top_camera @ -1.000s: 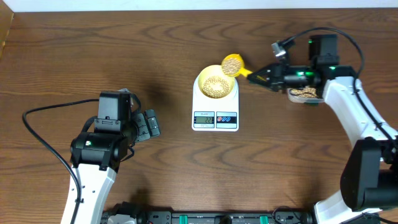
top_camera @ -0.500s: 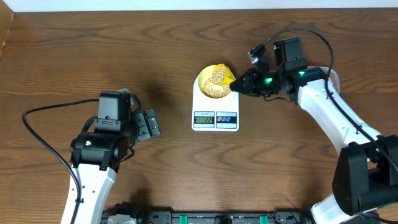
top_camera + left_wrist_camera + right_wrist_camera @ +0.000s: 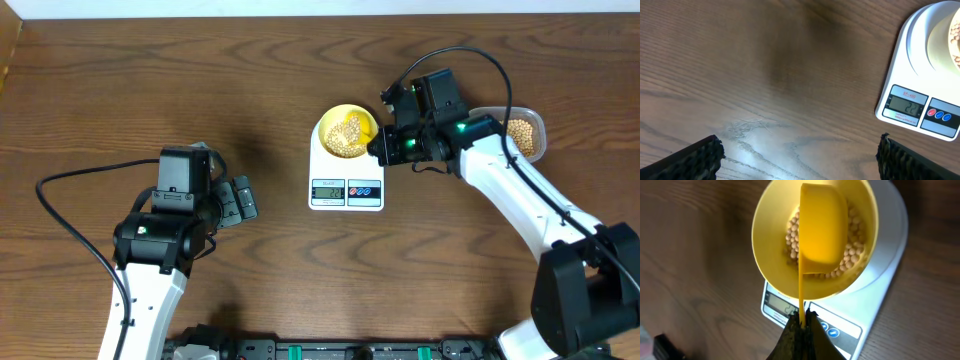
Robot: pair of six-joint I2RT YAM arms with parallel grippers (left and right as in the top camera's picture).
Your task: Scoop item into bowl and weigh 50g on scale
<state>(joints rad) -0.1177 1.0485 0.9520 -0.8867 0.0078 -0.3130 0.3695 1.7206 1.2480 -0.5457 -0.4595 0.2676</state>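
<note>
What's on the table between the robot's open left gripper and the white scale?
Nothing, just bare brown table. The left wrist view shows plain wood all the way from the left gripper to the scale, and the overhead view agrees.

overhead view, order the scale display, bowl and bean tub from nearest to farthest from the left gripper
From the left gripper:
1. Display, front edge of the scale
2. Bowl, atop the scale
3. Bean tub, at the far end

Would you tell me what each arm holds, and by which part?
Right jaws pinch the yellow scoop by its handle's end; left jaws stand open, holding nothing.
</note>
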